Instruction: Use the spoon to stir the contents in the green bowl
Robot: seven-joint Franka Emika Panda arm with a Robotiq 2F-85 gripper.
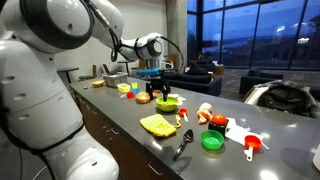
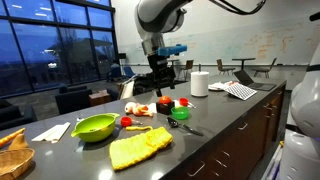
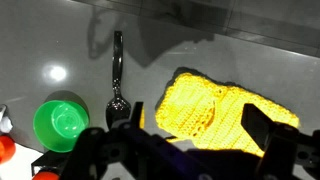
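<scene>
The spoon (image 3: 117,75) lies flat on the grey counter, dark with a long handle. It also shows in both exterior views (image 1: 183,143) (image 2: 185,127). The green bowl (image 3: 62,122) sits just beside the spoon's oval end and shows in both exterior views (image 1: 212,141) (image 2: 183,102). My gripper (image 3: 197,135) is open and empty. It hangs well above the counter, over the yellow cloth (image 3: 225,110), as both exterior views show (image 1: 150,88) (image 2: 160,88).
A lime-yellow bowl (image 1: 167,102) (image 2: 93,127) stands by the yellow cloth (image 1: 157,124) (image 2: 140,147). A red-orange handled measuring cup (image 1: 252,146) and small red items (image 1: 218,122) lie near the green bowl. A paper towel roll (image 2: 199,83) and a laptop (image 2: 245,72) stand farther along the counter.
</scene>
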